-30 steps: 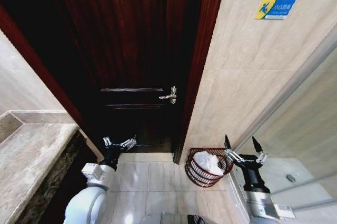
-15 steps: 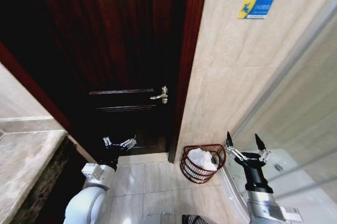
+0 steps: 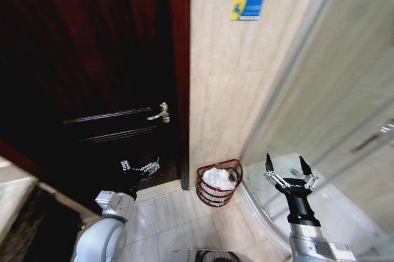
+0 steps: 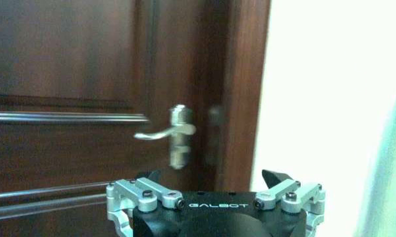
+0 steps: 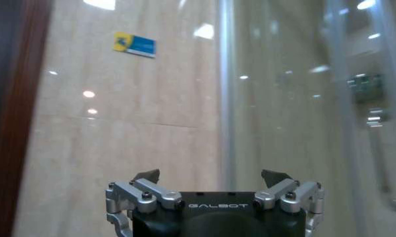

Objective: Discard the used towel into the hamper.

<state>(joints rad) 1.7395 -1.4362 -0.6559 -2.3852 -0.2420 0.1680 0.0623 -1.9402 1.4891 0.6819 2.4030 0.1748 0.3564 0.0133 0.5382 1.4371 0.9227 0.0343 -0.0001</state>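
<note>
The hamper, a small round reddish-brown wire basket, stands on the tiled floor against the beige wall, just right of the dark door. A white towel lies crumpled inside it. My left gripper hangs open at the lower left in front of the door, holding nothing. My right gripper is open and empty at the lower right, to the right of the hamper and in front of the glass shower wall. In the wrist views, the left gripper faces the door handle and the right gripper faces the tiled wall.
A dark wooden door with a silver lever handle fills the left. A curved glass shower enclosure stands at the right. A blue and yellow sign is on the wall. Tiled floor lies between my arms.
The whole head view has swung right, so door, hamper and sign shifted left in the picture and the counter slid almost out of view. Both grippers keep their open pose.
</note>
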